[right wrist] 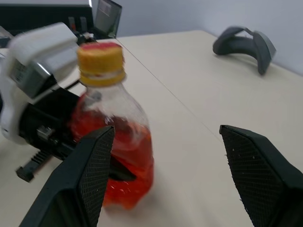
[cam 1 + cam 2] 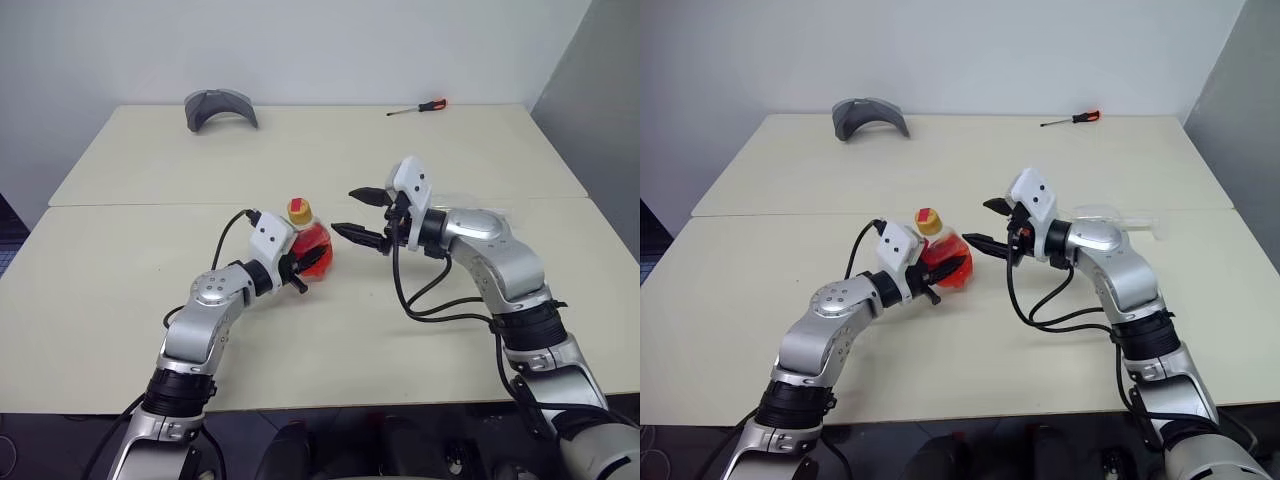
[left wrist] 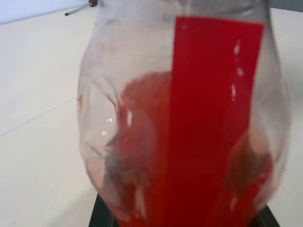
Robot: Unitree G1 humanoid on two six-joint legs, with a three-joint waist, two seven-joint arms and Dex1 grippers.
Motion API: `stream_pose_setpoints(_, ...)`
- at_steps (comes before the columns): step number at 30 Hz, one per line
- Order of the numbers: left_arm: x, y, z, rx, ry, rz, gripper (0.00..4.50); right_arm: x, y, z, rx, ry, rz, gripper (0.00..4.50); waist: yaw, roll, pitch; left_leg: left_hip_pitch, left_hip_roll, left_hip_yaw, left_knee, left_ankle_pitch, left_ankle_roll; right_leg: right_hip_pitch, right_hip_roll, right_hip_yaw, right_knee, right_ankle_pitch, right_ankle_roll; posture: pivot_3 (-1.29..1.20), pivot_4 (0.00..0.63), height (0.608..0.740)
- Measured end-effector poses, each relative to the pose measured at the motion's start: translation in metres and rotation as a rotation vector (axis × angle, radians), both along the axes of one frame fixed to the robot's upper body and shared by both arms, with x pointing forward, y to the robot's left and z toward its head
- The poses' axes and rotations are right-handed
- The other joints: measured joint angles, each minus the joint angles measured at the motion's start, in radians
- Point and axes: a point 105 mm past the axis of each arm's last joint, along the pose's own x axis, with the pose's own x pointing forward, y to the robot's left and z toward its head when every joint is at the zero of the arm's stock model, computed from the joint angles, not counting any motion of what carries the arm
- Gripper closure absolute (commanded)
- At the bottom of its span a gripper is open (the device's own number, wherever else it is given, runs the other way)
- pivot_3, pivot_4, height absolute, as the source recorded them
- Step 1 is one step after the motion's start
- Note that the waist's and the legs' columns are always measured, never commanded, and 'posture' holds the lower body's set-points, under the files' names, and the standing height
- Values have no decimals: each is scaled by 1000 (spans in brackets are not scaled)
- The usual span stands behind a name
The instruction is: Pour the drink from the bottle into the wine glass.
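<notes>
The bottle is small, clear and round-bodied, with a yellow cap and a red label strip. It is upright, just left of the table's middle. The drink, bright red-orange, fills its lower half. My left gripper is shut on the bottle's body from the near left. My right gripper hovers open just right of the bottle at cap height, its fingers spread wide and holding nothing. A clear shape behind my right forearm looks like the wine glass, apparently on its side and mostly hidden.
A grey curved object rests at the table's far left. A red-handled screwdriver lies at the far right. A seam runs across the cream table. Black cables hang under my right forearm.
</notes>
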Motion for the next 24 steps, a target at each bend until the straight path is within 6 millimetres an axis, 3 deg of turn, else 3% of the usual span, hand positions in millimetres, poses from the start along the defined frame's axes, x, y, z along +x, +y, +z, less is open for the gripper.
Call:
stream_pose_setpoints(3, 1, -1, 3, -1, -8, -3, 3546, -5, 17, 3, 41, 11, 30, 737, 1, 0, 0, 0, 0, 0, 0, 0, 0, 0, 0, 0, 0, 0, 0, 0, 150, 740)
stream_pose_setpoints(9, 1, -1, 3, -1, -10, -3, 3546, -5, 28, 16, 64, -21, 42, 737, 1, 0, 0, 0, 0, 0, 0, 0, 0, 0, 0, 0, 0, 0, 0, 0, 150, 740)
stream_pose_setpoints(24, 1, -1, 4, -2, -11, -1, 3546, -2, 30, 16, 67, -17, 36, 737, 1, 0, 0, 0, 0, 0, 0, 0, 0, 0, 0, 0, 0, 0, 0, 0, 150, 740)
